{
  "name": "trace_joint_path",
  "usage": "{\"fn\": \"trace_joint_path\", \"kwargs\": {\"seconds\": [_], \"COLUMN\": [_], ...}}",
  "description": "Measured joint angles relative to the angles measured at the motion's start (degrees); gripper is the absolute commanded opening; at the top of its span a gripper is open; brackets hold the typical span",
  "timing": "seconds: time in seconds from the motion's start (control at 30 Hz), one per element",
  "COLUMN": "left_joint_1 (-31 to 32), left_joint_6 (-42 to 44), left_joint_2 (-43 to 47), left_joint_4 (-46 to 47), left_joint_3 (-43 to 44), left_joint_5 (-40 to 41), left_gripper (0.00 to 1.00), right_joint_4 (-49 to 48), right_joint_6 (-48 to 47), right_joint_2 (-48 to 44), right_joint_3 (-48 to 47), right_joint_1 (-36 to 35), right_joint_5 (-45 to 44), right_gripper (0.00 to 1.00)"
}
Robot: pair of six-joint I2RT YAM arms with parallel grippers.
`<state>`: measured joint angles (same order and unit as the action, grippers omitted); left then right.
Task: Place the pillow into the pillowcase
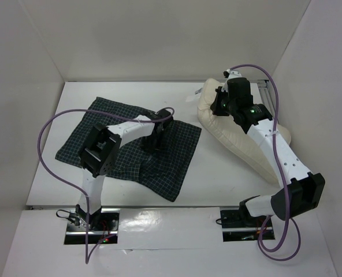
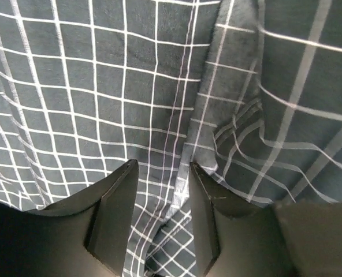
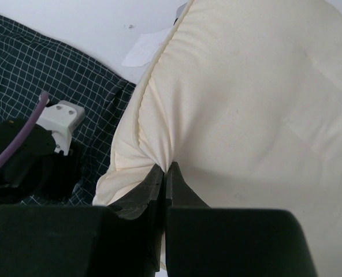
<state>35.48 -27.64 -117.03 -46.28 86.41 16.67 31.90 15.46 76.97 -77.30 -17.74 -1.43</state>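
The right gripper [image 3: 166, 171] is clamped on a pucker of the plump cream fabric pillow [image 3: 246, 104] beside its seam, jaws all but meeting; the pillow is at the upper right of the overhead frame, its gripped end held well above the white counter [image 1: 217, 184]. The left gripper [image 2: 162, 167] stands slightly apart (a raised fold runs between its jaws) low over the dark navy white-checked pillowcase [image 2: 101, 86], spread rumpled at centre left.
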Motion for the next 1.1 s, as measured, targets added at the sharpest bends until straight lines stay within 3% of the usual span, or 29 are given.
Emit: {"fn": "trace_joint_path", "kwargs": {"seconds": [0.17, 0.33, 0.57, 0.63, 0.67, 1.1], "left_joint_1": [-0.22, -0.81, -1.33, -1.42, -1.62, -6.97], "left_joint_6": [-1.18, -1.42, -1.33, -1.29, -1.25, -0.70], "left_joint_2": [-0.92, -1.05, -1.20, -1.20, -1.20, 3.69], "left_joint_4": [-0.15, -0.07, 0.00, -0.04, -0.13, -4.02], "left_joint_3": [0.50, 0.50, 0.52, 0.52, 0.59, 7.08], "left_joint_5": [0.57, 0.74, 1.55, 1.73, 1.77, -0.94], "left_gripper": [0.43, 0.26, 0.16, 0.10, 0.00, 0.00], "right_joint_4": [0.13, 0.13, 0.13, 0.13, 0.13, -0.74], "right_joint_6": [-0.07, -0.07, -0.07, -0.07, -0.07, 0.11], "right_joint_2": [0.00, 0.00, 0.00, 0.00, 0.00, -0.94], "right_joint_3": [0.00, 0.00, 0.00, 0.00, 0.00, 1.95], "right_joint_1": [0.22, 0.37, 0.37, 0.37, 0.37, 0.48], "right_joint_5": [0.26, 0.52, 0.61, 0.61, 0.61, 3.54], "right_gripper": [0.00, 0.00, 0.00, 0.00, 0.00, 0.00]}}
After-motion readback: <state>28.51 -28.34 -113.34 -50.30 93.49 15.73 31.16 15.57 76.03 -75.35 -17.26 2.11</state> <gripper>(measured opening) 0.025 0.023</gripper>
